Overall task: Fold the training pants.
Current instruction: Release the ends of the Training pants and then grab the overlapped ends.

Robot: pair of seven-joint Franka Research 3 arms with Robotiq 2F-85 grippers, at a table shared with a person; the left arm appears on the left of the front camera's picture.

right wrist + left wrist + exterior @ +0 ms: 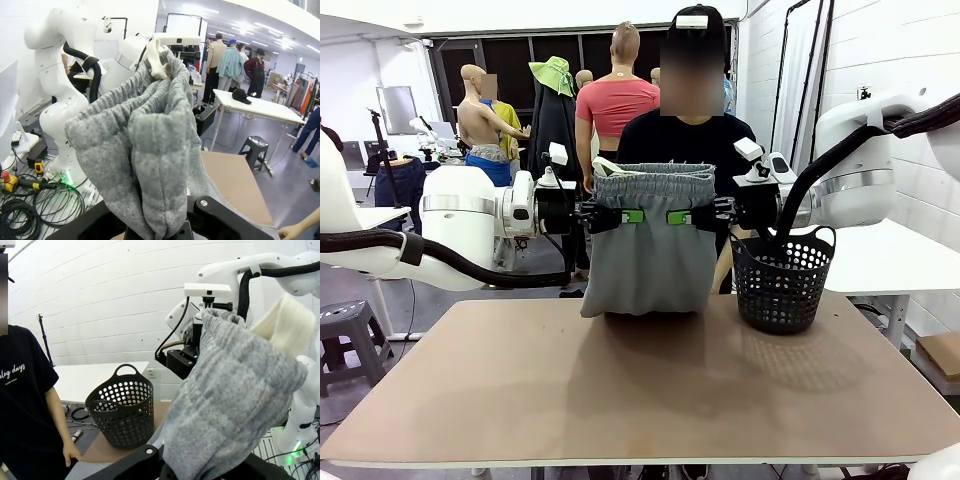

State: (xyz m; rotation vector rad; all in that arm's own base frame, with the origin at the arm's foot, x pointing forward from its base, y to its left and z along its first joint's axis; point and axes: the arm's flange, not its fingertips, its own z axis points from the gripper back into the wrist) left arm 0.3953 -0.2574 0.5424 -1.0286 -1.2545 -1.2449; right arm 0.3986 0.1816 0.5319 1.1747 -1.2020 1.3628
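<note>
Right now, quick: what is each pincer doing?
Left pincer: shut on the training pants, near their top.
Right pincer: shut on the training pants, near their top as well.

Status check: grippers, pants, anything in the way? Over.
Both shut on the pants: left gripper, right gripper. Pants hang between them. Black basket close on the right.

training pants (650,255) hanging over table (620,400), basket (782,285) to their right, person (685,140) behind
</note>
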